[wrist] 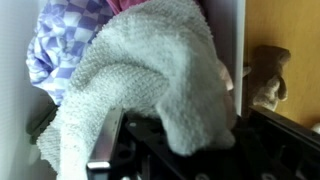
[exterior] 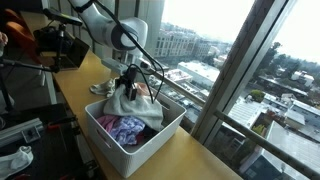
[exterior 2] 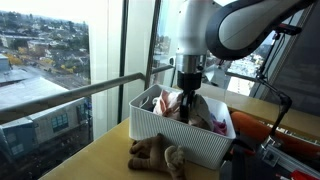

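Table (exterior: 195, 158): wooden, runs along the window, lower half of frame in both exterior views.

Arm (exterior: 108, 30): comes in from the upper left in an exterior view, bends at the elbow, and the wrist points straight down over the basket. In an exterior view (exterior 2: 232, 24) it fills the upper right, last link vertical, centre frame.

Basket (exterior: 142, 150): white, rectangular, open top, sitting on the table at centre-bottom of frame. In an exterior view (exterior 2: 175, 132) its slotted long wall faces the camera.

Towel (wrist: 150, 80): off-white terry cloth, bunched and draped over the claw, covers most of the wrist view. In an exterior view (exterior: 121, 102) it hangs from the claw at the basket's far end, its lower part inside the rim.

Claw (exterior: 128, 82): clamped on the towel, fingers together with cloth pinched between them; fingertips hidden by fabric in the wrist view.

Purple checked cloth (wrist: 58, 48): upper left of the wrist view, in the basket under the towel; centre of the basket in an exterior view (exterior: 121, 128).

Pink cloth (wrist: 125, 5): top edge of the wrist view, mostly covered.

Stuffed toy (exterior 2: 158, 153): brown, lying on the table outside the basket, just beside its front wall; right edge of the wrist view (wrist: 268, 75).
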### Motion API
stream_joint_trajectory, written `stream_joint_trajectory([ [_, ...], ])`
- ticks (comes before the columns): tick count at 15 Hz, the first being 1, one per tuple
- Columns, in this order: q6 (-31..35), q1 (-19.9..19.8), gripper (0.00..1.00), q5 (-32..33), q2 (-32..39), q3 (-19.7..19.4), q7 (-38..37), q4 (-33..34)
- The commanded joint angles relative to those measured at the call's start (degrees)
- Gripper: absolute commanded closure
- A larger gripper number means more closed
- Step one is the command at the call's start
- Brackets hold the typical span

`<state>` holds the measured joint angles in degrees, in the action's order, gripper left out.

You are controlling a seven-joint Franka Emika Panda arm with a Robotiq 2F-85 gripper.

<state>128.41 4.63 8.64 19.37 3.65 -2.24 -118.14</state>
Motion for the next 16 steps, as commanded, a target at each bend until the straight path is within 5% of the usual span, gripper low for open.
stream_joint_trajectory([
  [1,1.10,0.59,1.00,-2.06,5.57,0.52,0.70,2.84],
  [10,-0.78,0.17,1.00,-2.53,8.45,0.14,2.32,7.14],
  [11,-1.05,0.08,0.75,-2.71,7.99,0.20,2.46,7.19],
  [16,-3.60,0.86,0.46,-1.02,2.17,-0.34,1.23,6.51],
])
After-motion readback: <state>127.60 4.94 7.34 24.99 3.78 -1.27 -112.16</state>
